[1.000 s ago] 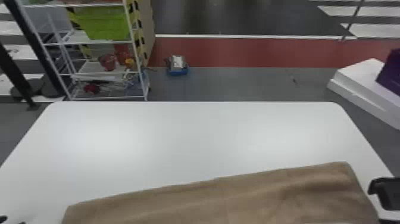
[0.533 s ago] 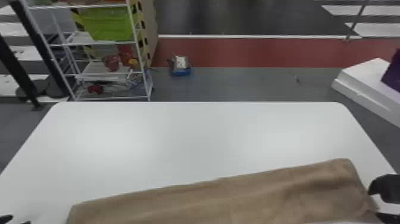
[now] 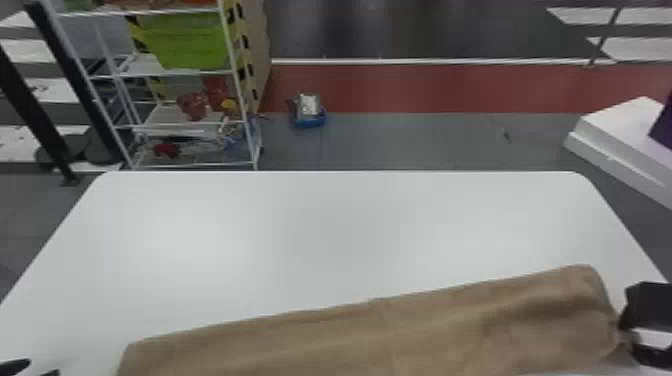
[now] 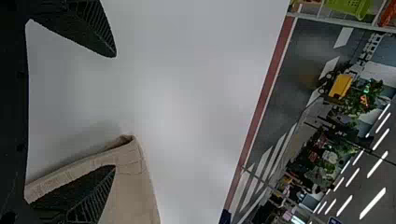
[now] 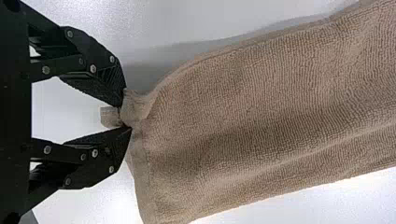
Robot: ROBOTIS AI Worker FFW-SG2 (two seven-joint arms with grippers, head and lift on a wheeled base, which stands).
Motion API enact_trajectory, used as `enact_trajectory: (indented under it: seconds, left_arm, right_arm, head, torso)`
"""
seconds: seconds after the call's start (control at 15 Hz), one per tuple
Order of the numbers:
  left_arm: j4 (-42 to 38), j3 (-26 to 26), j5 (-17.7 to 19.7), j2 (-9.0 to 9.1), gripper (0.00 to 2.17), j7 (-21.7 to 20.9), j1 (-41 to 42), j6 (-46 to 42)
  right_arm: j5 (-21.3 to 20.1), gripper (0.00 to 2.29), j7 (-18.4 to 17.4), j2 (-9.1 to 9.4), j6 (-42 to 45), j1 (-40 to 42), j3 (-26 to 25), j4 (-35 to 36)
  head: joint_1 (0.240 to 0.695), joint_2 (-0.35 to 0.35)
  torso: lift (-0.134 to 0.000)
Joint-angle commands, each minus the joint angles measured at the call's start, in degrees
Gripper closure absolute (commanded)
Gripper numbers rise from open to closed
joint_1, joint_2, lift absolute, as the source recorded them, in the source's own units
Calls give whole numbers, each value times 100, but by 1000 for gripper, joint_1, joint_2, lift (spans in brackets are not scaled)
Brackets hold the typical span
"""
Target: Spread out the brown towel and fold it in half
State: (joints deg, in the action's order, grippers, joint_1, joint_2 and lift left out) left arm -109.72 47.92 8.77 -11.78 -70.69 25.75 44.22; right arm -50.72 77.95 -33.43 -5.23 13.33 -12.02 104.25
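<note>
The right gripper [image 5: 123, 116] pinches an end of the brown towel [image 5: 261, 112], which lies along the near side of the white table [image 3: 325, 225]. The left gripper [image 4: 115, 112] is wide open at the other end. Spreading seems in hand; next, the left one should probably close on its corner.

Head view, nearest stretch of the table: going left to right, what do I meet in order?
Left gripper, brown towel, right gripper.
</note>
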Motion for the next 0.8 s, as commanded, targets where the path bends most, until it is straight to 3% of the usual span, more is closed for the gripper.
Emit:
enact_trajectory:
  seconds: [0.0,0.2,0.27,0.73]
  left_arm:
    - [12,7,2,0,22,2,0,-49]
    - [3,7,-7,-9,22,-6,0,-49]
    - [3,-2,-7,-18,22,-6,0,-49]
    - [-15,-28,-25,-26,22,-15,0,-49]
  right_arm:
    - [123,937,37,-32,-36,-32,6,8]
    - [475,981,37,-41,-1,232,-178,403]
    - [466,1112,37,-41,-1,355,-222,526]
    - [572,1116,37,-112,52,1902,-811,1554]
  head:
    - [695,35]
    - [695,42]
    - [695,48]
    - [695,77]
  torso:
    - [-124]
    - [-124]
    - [-124]
    - [-124]
